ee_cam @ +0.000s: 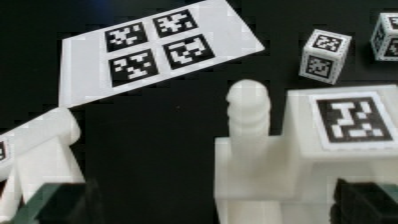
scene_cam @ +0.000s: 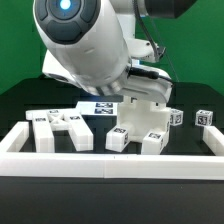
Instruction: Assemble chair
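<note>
Arm (scene_cam: 85,45): leaned down from the upper left of the exterior view toward the middle of the desk (scene_cam: 25,100), its bulky white wrist covering much of the scene.
Pincer (ee_cam: 205,205): pointed more sideways than down, by the part-built chair (scene_cam: 140,120), jaws spread wide and holding nothing.
Fingers (ee_cam: 39,205): dark, one on each side of the piece in the wrist view; one stood clear of it, the other close by (whether it touched could not be told).
Exterior view's left: loose chair parts (scene_cam: 45,130), white and tagged, lay together on the desk just inside the border rail (scene_cam: 110,162).
Left of centre: the marker board (scene_cam: 100,108) lay flat behind those parts, its four tags plain in the wrist view.
Centre: the part-built chair stood under the wrist, a tag on its side and a round peg (ee_cam: 251,105) rising upright from it.
Exterior view's right: two small tagged blocks (scene_cam: 176,117) sat near each other on the desk, apart from the chair.
</note>
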Robot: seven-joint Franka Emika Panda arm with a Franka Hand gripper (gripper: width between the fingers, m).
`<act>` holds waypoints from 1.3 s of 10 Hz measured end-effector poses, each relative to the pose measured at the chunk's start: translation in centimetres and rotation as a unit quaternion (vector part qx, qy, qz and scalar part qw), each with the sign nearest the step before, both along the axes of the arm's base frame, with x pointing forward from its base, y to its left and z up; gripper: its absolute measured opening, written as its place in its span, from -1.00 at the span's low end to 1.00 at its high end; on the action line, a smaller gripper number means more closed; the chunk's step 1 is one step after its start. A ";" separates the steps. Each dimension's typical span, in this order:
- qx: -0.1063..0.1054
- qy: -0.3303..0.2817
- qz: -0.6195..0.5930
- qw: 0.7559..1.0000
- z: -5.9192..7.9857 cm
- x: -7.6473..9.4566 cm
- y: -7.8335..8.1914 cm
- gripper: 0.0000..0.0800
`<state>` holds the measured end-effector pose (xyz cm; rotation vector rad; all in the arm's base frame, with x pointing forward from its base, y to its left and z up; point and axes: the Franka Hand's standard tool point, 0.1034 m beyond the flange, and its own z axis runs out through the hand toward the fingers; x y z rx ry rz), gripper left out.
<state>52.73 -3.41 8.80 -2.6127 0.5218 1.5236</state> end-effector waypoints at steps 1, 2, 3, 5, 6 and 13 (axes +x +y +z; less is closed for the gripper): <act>0.000 0.000 0.000 1.000 0.0 0.0 0.0 0.62; -0.002 -0.006 0.000 1.000 -0.2 0.2 -0.1 0.62; -0.007 -0.028 0.002 1.000 -0.5 0.8 -0.3 0.62; -0.001 -0.055 0.010 0.998 -1.1 1.4 -1.0 0.62; -0.012 -0.115 0.024 0.993 -0.9 3.2 -1.3 0.62; -0.060 -0.366 0.035 0.928 -0.3 6.7 -1.6 0.62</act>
